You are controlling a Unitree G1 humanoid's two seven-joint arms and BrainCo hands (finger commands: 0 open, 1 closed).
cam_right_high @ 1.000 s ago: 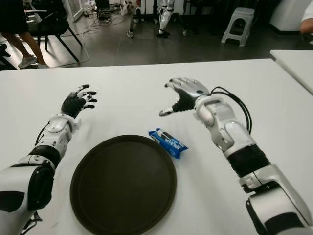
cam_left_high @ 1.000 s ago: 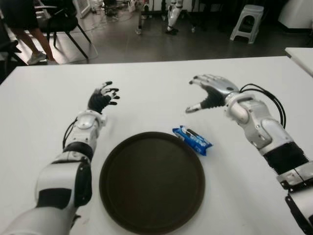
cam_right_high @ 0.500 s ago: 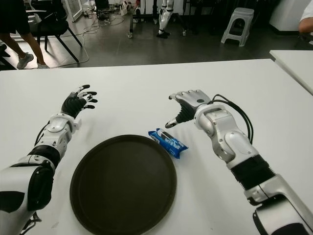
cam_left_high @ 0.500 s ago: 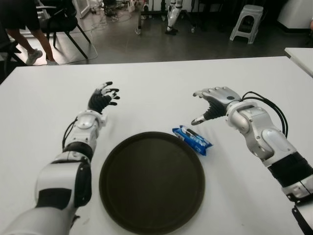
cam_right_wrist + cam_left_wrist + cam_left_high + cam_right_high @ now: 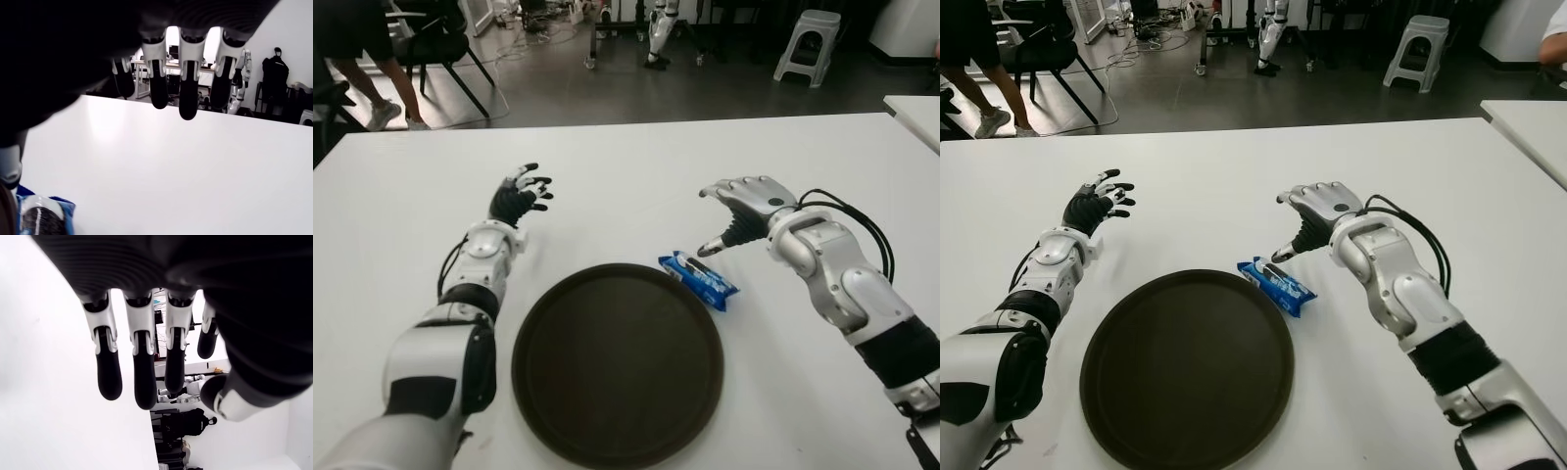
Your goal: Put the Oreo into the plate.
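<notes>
The Oreo (image 5: pixel 699 280) is lying on the table (image 5: pixel 636 171), touching the plate (image 5: pixel 618 361) at its right far rim. The right hand (image 5: pixel 741 208) is hovering just beyond the packet, fingers spread and holding nothing. The left hand (image 5: pixel 516 196) is showing toward the table's left edge, fingers likewise spread.

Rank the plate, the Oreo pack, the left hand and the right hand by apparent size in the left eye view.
1. Plate, by far the largest.
2. Right hand, open just beyond the Oreo pack.
3. Oreo pack and left hand, open beside the plate's far left: they look alike, so they are not ranked.
</notes>
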